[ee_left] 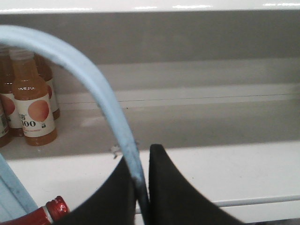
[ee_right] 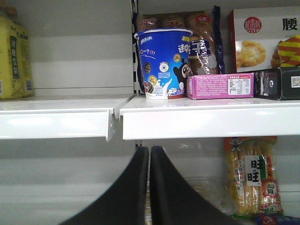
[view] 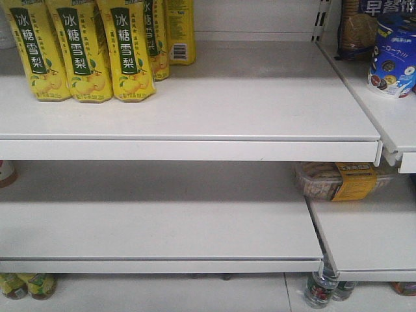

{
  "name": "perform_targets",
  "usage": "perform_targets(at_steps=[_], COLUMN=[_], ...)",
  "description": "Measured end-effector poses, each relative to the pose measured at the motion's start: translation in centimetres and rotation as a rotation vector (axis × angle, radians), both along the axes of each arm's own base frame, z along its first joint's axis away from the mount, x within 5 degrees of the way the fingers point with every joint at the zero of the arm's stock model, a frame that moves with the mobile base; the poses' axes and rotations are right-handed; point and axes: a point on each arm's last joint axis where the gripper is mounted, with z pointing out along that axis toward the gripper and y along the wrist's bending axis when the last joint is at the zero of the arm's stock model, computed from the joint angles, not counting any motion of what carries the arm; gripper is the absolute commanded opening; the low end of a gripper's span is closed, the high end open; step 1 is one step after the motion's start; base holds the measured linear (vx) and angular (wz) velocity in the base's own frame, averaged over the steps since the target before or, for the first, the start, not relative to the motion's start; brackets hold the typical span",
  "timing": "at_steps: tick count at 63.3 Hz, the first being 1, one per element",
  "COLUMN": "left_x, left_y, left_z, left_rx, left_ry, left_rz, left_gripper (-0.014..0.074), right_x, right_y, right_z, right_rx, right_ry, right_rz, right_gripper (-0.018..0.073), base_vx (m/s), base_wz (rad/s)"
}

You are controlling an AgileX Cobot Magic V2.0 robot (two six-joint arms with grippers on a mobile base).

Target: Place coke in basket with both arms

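A shop aisle: white metal shelving tiers [view: 195,140] stocked with rows of yellow pear-drink bottles [view: 84,52], orange juice bottles [ee_left: 33,103], a blue snack tub [ee_right: 163,63] and boxed biscuits [ee_right: 220,86] above the right pincer [ee_right: 149,187].

Even, fairly bright overhead light. Glare streaks the shelf edge [ee_left: 140,8] along the top of the left wrist view and whitens the shelf front [ee_right: 206,123] at mid-frame in the right wrist view. Under-shelf areas are shadowed. The handle [ee_left: 101,93] close to the lens is blurred.

Cut off by the bottom edge below the basket handle [ee_left: 101,93]: red bottle cap [ee_left: 57,207], body partly seen; left of the handle, juice bottles [ee_left: 32,105] partly cropped.
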Motion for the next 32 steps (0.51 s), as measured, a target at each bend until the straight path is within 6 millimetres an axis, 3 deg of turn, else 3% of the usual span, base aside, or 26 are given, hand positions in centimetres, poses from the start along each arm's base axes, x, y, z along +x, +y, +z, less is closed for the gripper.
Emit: perform_targets(at_steps=[32], left_x=[0.0], left_y=[0.0], left_z=[0.0], left_rx=[0.0], left_ry=[0.0], left_rz=[0.0], left_gripper=[-0.0006], right_x=[0.0], right_y=[0.0], right_z=[0.0], right_rx=[0.0], right_ry=[0.0], right_rz=[0.0], right_gripper=[-0.0002], base_vx=[0.0], base_wz=[0.0])
